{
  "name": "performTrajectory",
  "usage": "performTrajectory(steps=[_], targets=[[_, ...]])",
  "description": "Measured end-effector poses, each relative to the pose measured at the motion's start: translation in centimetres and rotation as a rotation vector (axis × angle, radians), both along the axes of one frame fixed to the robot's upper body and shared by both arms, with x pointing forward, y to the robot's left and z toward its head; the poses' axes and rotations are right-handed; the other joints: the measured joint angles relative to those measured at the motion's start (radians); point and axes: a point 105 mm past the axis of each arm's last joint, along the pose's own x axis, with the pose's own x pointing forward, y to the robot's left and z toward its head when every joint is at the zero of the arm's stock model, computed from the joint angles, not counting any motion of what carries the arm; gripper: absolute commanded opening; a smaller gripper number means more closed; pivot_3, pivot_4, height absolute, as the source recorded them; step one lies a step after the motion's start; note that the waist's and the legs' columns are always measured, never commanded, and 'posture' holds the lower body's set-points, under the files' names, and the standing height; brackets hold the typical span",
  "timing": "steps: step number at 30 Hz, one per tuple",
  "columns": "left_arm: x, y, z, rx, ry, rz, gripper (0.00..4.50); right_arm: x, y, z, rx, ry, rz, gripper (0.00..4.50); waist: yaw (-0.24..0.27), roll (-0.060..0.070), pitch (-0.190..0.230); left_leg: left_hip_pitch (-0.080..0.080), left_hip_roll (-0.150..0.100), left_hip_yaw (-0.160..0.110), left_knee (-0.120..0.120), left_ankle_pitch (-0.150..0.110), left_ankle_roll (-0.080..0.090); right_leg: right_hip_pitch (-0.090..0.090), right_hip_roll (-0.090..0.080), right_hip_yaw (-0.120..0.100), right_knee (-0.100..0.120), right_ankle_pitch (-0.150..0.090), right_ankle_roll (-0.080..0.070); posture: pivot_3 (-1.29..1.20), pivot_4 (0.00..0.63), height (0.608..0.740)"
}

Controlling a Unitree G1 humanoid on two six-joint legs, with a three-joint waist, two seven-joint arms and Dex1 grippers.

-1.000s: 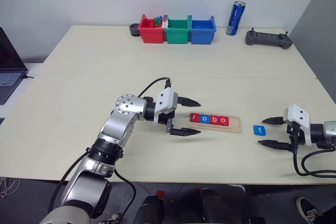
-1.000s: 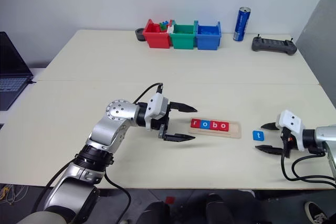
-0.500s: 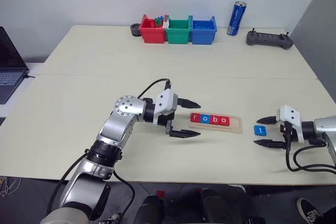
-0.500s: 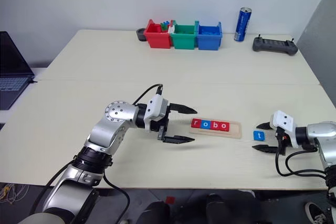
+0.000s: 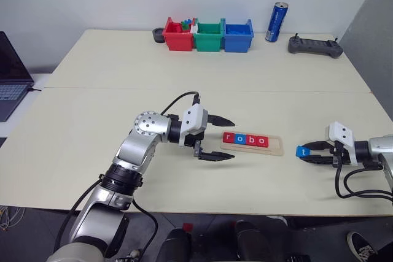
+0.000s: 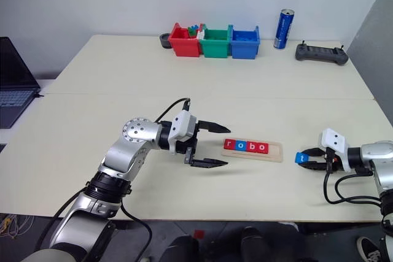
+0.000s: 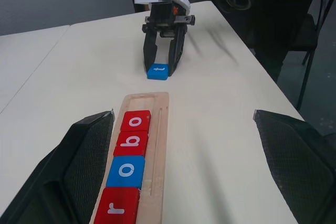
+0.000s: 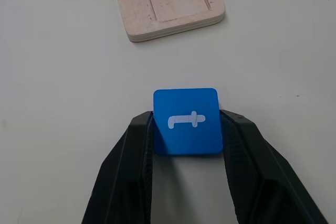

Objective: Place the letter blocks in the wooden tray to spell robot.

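Note:
The wooden tray (image 5: 277, 146) lies on the table near the front, with four letter blocks (image 5: 245, 140) in its groove reading r, o, b, o; its right end is bare. To the right of the tray, the blue t block (image 8: 186, 121) rests on the table, and my right gripper (image 5: 305, 153) is shut on it, one finger pressed against each side. My left gripper (image 5: 231, 138) hovers open just left of the tray, its fingers wide apart. In the left wrist view, the tray (image 7: 160, 129) runs toward the right gripper (image 7: 164, 68) and the t block (image 7: 158, 71).
Red (image 5: 176, 36), green (image 5: 208, 35) and blue bins (image 5: 237, 35) stand in a row at the table's far edge. A blue can (image 5: 277, 21) and a black controller (image 5: 314, 45) sit at the back right. A laptop (image 5: 9, 78) is at the far left.
My right gripper slid a little forward around the t block and closed its fingers on it. The left arm has stayed still.

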Motion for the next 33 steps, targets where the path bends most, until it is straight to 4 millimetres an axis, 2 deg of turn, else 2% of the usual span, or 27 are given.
performTrajectory(steps=[2, 7, 11, 33], targets=[[0.0, 0.0, 0.0, 0.0, 0.0, 0.0, 4.5, 0.2, 0.5, 0.2, 0.011, -0.001, 0.007, 1.45, -0.002, 0.0, 0.0, 0.0, 0.0, 0.0, 0.0, 0.0, 0.0, 0.0, 0.0, 0.0, 0.0, 0.0, 0.0, 0.0, 0.15, 0.74], [0.1, -0.2, 0.1, -0.006, -0.003, 0.003, 4.5, 1.0, 3.8, 1.0, 0.054, -0.038, 0.079, 1.45, -0.004, 0.0, 0.0, 0.0, 0.0, 0.0, 0.0, 0.0, 0.0, 0.0, 0.0, 0.0, 0.0, 0.0, 0.0, 0.0, 0.15, 0.74], [0.2, -0.2, 0.3, -0.007, -0.007, 0.004, 4.5, 1.8, 5.4, 1.6, 0.071, -0.079, 0.114, 1.45, 0.0, 0.0, 0.0, 0.0, 0.0, -0.001, 0.0, 0.0, 0.0, 0.0, 0.0, 0.0, 0.0, 0.0, 0.0, 0.0, 0.15, 0.74], [0.4, 0.0, 0.2, -0.001, -0.009, 0.019, 4.5, 2.8, 6.6, 0.9, 0.043, -0.066, 0.162, 1.45, -0.001, 0.0, 0.0, 0.0, 0.0, -0.001, 0.0, 0.0, 0.0, 0.0, 0.0, -0.001, 0.0, 0.0, 0.0, 0.0, 0.15, 0.74]])
